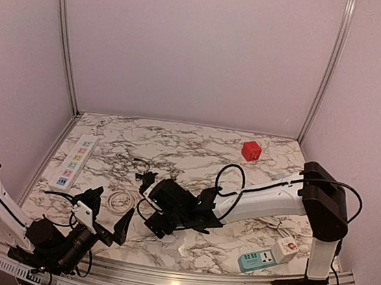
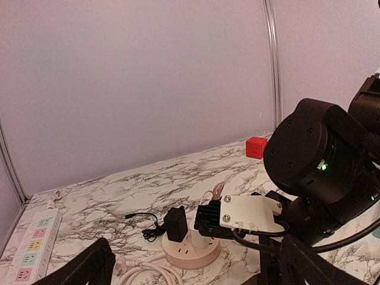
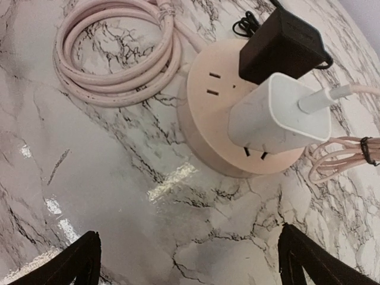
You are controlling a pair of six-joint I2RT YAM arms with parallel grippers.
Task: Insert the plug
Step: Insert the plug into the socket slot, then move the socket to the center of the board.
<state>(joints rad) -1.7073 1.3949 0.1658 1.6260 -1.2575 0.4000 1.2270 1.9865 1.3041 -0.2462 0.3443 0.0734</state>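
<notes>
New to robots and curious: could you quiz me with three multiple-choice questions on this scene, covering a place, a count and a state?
1. Where on the table is the red cube? A) near left corner B) back right C) dead centre
2. How many plugs sit in the round pink socket hub? A) one B) two C) four
3. The right gripper is: A) open, empty B) shut on a plug C) shut on a cable
B: it sits far back, right. B: black adapter and white charger. A: fingers spread, nothing between.

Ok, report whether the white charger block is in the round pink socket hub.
In. The white charger block stands seated on the round pink socket hub, no prongs showing.
</notes>
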